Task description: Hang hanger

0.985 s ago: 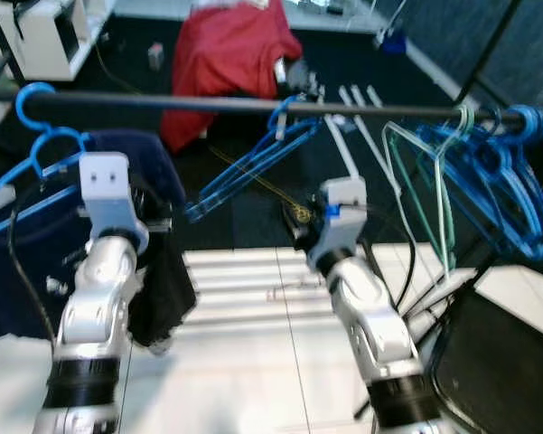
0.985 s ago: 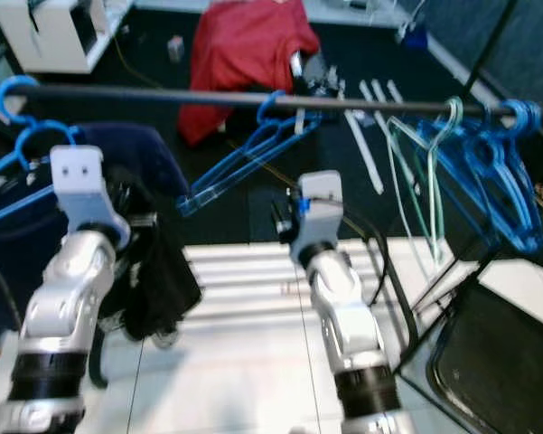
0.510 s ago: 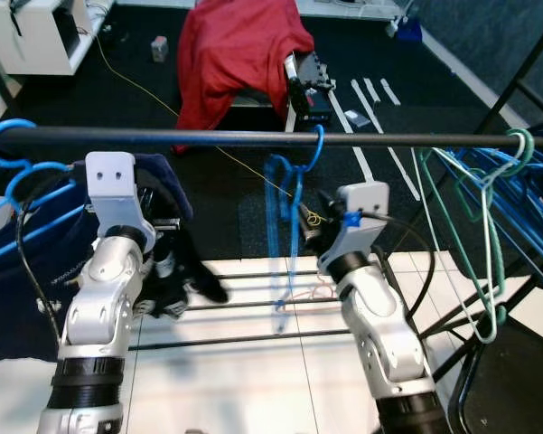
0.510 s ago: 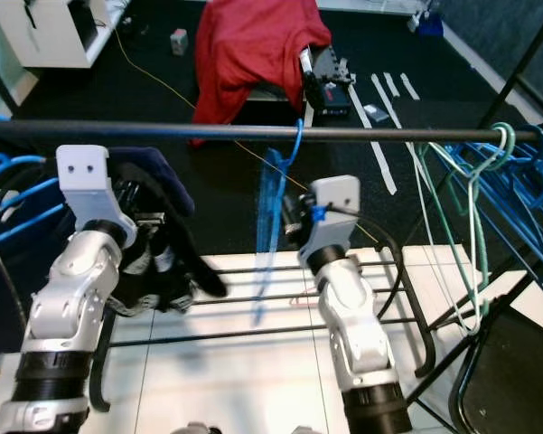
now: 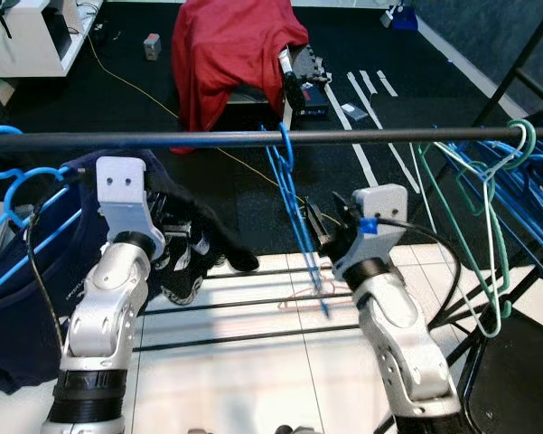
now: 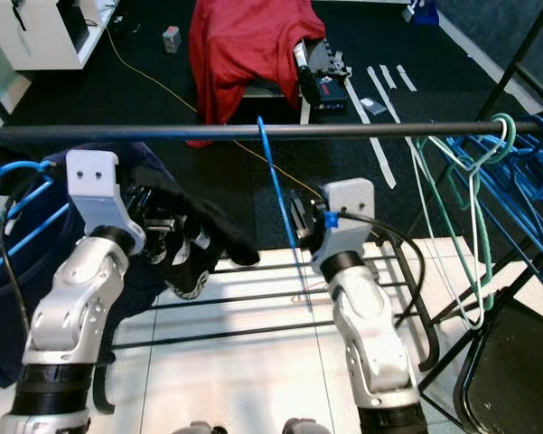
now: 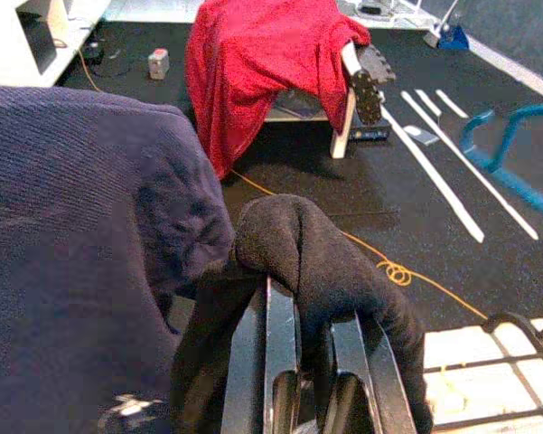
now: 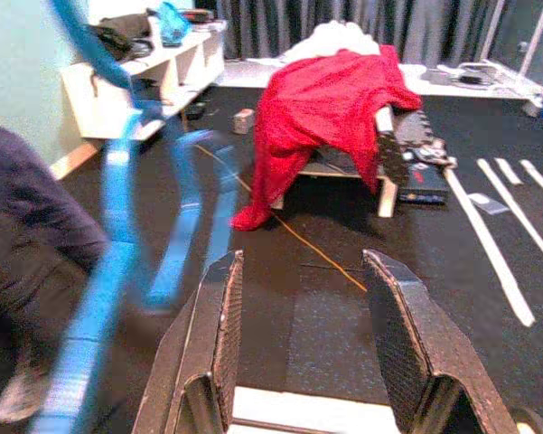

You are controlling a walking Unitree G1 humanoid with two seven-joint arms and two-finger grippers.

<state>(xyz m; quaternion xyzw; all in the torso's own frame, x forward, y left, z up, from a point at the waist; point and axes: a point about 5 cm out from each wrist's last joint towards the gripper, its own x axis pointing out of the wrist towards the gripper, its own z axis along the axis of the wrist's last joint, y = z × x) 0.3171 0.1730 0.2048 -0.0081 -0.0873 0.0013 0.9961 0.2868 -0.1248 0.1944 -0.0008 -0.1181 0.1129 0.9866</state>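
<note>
Hanger (image 5: pixel 296 217), the blue one, hangs by its hook on the dark rail (image 5: pixel 208 138) near the rail's middle, seen edge-on and slanting down toward the drying rack (image 5: pixel 253 303) below. Right gripper (image 8: pixel 303 348) sits just beside it, its fingers (image 8: pixel 215 348) spread apart and released, with nothing between them; in the right wrist view the hanger shows as a blurred blue streak off to one side, clear of the gap. Left gripper (image 7: pixel 300 380) is raised below the rail toward its left end, its fingers (image 7: pixel 276 348) clenched on a black garment (image 5: pixel 199 244) that drapes over them. Behind it a dark blue garment (image 5: pixel 36 271) hangs on blue hangers at the left end. More hangers (image 5: pixel 497 181), blue and green, crowd the rail's right end. Red cloth (image 5: pixel 230 50) covers a low stand on the dark floor beyond.
</note>
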